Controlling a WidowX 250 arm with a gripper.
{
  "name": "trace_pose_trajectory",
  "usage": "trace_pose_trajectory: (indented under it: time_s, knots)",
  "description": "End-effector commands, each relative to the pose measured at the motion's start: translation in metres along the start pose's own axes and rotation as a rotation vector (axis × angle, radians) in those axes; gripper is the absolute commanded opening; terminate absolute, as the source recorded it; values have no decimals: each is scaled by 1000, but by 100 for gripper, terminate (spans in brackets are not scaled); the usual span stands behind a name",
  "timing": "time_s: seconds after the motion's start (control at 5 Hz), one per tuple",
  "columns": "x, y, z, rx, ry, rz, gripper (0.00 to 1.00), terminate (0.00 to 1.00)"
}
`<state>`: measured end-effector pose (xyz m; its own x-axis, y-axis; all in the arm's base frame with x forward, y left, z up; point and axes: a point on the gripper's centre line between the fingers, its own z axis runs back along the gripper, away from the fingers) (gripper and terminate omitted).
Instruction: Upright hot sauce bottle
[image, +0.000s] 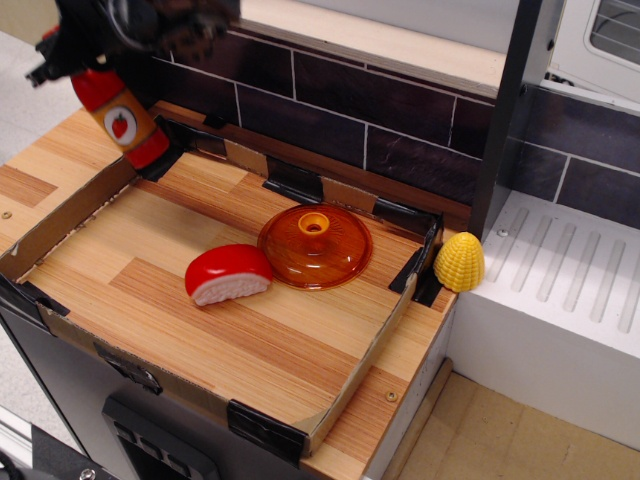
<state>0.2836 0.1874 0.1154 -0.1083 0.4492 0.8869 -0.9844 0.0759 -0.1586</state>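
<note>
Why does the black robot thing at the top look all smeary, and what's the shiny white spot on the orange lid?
In the observation.image view, the gripper at the top left is smeared by motion blur, so its jaws can't be made out; the hot sauce bottle below it is only slightly soft. The white spots on the orange lid are glare from overhead light, and the red-and-white toy food shows a faint sheen too.
</note>
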Motion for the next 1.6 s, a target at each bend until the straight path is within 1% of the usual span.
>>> trace_pose_trajectory:
  time_s: [0.0, 0.2, 0.4, 0.6, 0.8, 1.0, 1.2, 1.4]
  knots:
    - [-14, -1, 16, -28, -134, 35, 0, 0]
    - [-26, 3, 13, -54, -208, -10, 0, 0]
    - [-37, 10, 13, -83, -252, -36, 0, 0]
    - [-42, 12, 14, -81, -269, -48, 0, 0]
    - [-45, 12, 16, -94, -275, -55, 0, 0]
    - [-51, 14, 13, -104, -300, -73, 0, 0]
    - [-54, 16, 15, -113, -299, -76, 0, 0]
    - [-50, 16, 16, -103, -254, -26, 100, 0]
